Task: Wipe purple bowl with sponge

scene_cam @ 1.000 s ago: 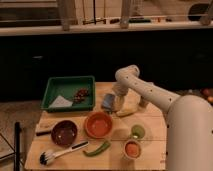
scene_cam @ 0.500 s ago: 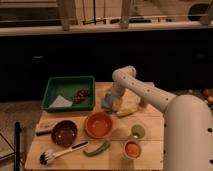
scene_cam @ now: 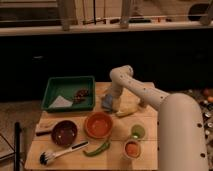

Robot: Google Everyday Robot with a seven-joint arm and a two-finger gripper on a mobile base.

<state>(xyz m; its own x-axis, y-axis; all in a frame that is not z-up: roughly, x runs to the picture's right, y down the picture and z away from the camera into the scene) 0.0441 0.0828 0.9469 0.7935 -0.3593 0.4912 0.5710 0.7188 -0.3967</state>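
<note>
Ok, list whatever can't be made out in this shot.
Camera view:
- gripper low at the sponge: the arm covers where they meet, so contact is unclear.
- purple bowl: inside too dark to show any dirt.
- green tray: its white and dark contents are too blurred to name.
- table: right edge hidden behind the robot's white body.
</note>
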